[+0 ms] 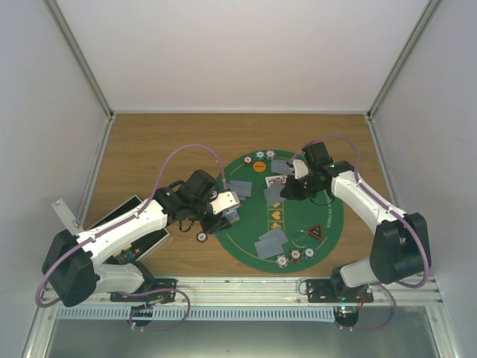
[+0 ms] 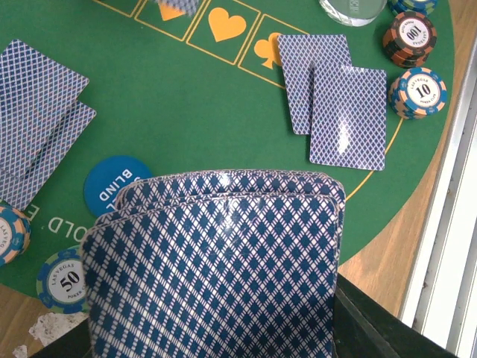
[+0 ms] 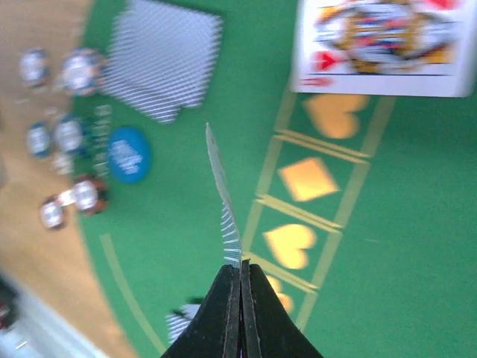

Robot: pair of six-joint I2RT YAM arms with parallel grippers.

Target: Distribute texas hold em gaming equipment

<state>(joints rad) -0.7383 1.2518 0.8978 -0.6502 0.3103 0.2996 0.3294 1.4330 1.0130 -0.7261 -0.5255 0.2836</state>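
My left gripper (image 1: 227, 203) hovers over the left edge of the green mat (image 1: 298, 216), shut on a stack of blue-checked playing cards (image 2: 223, 261) that hides its fingers. Over the mat's upper middle, my right gripper (image 3: 240, 268) is shut on a single card (image 3: 223, 201), seen edge-on. A face-up court card (image 3: 380, 45) lies ahead of it. Two face-down cards (image 2: 335, 97) lie side by side near striped poker chips (image 2: 421, 91). A blue disc (image 2: 112, 183), a "50" chip (image 2: 65, 280), a clear disc (image 2: 354, 9) and a red-black triangle marker (image 1: 314, 233) rest on the mat.
A black case (image 1: 138, 239) lies on the wooden table under my left arm. One chip (image 1: 203, 236) sits on the wood just off the mat's left edge. More face-down cards (image 1: 270, 242) and chips (image 1: 296, 254) lie near the mat's front rim. White walls enclose the table.
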